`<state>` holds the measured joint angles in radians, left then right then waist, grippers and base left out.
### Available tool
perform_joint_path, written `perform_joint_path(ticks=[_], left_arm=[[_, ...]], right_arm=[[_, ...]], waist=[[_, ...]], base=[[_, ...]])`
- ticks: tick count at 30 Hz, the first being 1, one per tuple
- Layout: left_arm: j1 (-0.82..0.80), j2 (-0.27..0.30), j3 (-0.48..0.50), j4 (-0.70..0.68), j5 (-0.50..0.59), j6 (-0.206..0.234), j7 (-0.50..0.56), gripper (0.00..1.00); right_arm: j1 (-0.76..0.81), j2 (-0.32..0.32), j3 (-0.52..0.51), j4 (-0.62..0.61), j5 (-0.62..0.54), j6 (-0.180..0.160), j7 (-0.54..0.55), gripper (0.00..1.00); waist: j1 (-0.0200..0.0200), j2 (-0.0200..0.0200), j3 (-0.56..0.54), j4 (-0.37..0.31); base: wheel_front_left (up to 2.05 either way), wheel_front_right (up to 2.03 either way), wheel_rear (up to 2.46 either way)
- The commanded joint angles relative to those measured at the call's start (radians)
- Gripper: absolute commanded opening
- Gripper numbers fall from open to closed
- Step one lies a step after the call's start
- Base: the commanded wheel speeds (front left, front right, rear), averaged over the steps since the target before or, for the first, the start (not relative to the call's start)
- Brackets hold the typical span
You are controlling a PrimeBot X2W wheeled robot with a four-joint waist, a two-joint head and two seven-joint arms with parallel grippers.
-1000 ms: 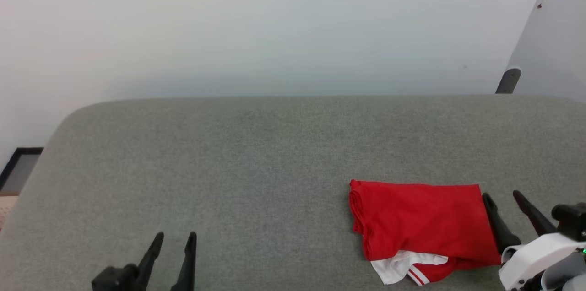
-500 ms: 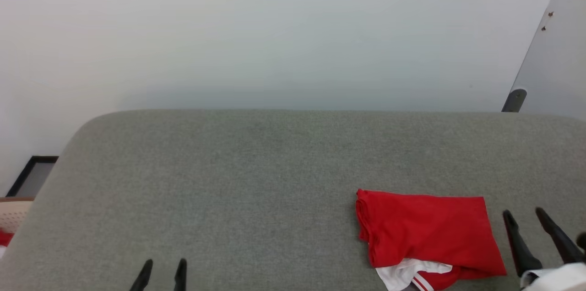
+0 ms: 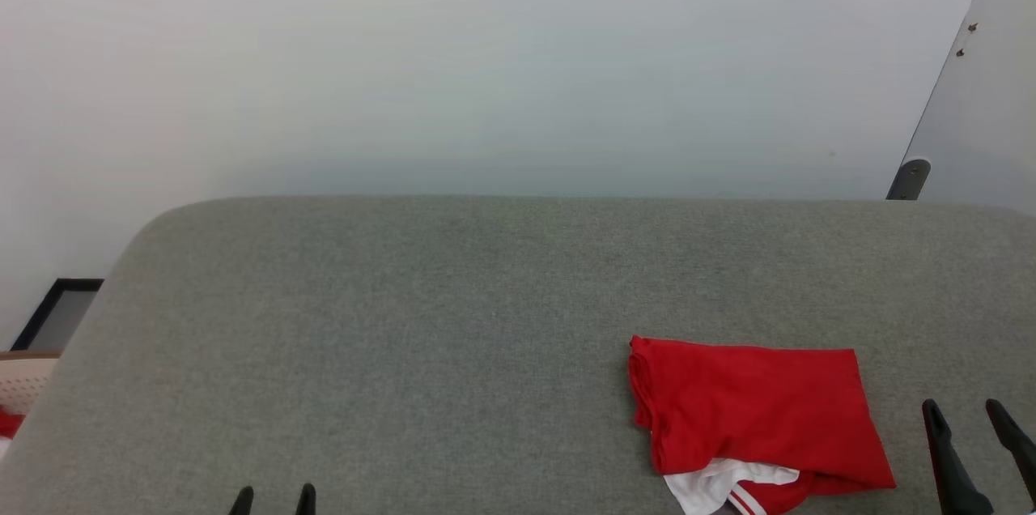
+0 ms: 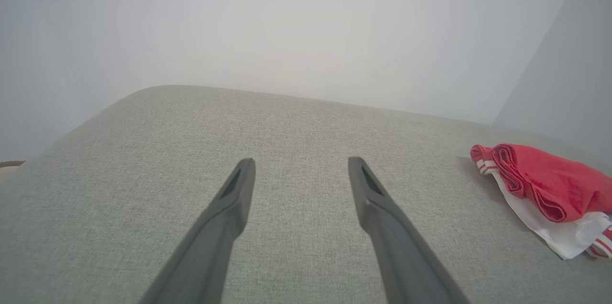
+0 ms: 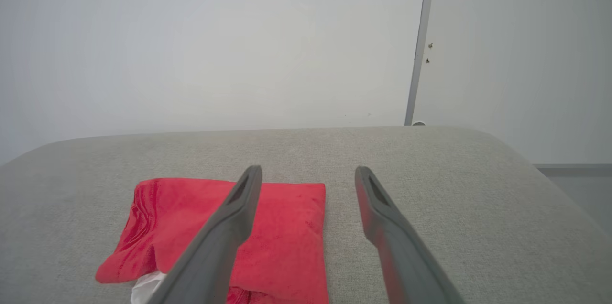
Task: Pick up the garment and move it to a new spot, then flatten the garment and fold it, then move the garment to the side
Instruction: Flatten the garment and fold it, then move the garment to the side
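I note left claw (image 3: 273,497) and right claw (image 3: 963,411) released, withdrawn to the bottom edge; folded red jersey garment (image 3: 753,410) rests lower right on grey fabric bench (image 3: 453,321). Task likely complete.

Bare indoor room, more like a test space or lab than a home. Plain white wall (image 3: 486,53) runs across the far side. A wide grey cloth-covered table (image 3: 405,296) with rounded corners fills the near ground. Pale panel (image 3: 995,94) with two small screws stands far right. Dark frame (image 3: 53,308) sits low on the left.
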<state>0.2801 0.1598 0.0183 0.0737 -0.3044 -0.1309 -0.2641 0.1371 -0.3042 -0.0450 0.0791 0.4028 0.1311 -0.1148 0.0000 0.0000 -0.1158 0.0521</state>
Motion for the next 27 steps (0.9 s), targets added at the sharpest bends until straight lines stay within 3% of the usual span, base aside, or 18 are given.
perform_joint_path(ticks=[1,19,23,27], left_arm=[[0.012,-0.004,0.006,-0.007,0.010,0.001,0.000,1.00],[-0.019,-0.013,0.002,-0.015,0.027,0.001,0.000,1.00],[-0.022,-0.027,0.011,-0.022,0.025,0.001,0.000,1.00],[-0.038,-0.026,-0.001,-0.018,0.023,0.001,0.000,1.00]], right_arm=[[0.017,0.012,-0.017,-0.023,-0.009,-0.001,0.012,1.00],[0.015,0.073,-0.031,-0.080,-0.032,-0.001,0.050,1.00],[-0.027,0.040,0.018,-0.070,-0.029,-0.001,0.090,1.00],[-0.117,-0.015,0.052,-0.017,0.006,-0.001,0.221,1.00]], waist=[[0.0000,0.0000,0.000,-0.001],[0.0000,0.0000,0.012,0.013],[0.0000,0.0000,0.021,0.000],[0.0000,0.0000,0.032,-0.013]], base=[[0.00,0.00,0.00],[0.00,0.00,0.00],[0.00,0.00,0.00],[0.00,0.00,0.00]])
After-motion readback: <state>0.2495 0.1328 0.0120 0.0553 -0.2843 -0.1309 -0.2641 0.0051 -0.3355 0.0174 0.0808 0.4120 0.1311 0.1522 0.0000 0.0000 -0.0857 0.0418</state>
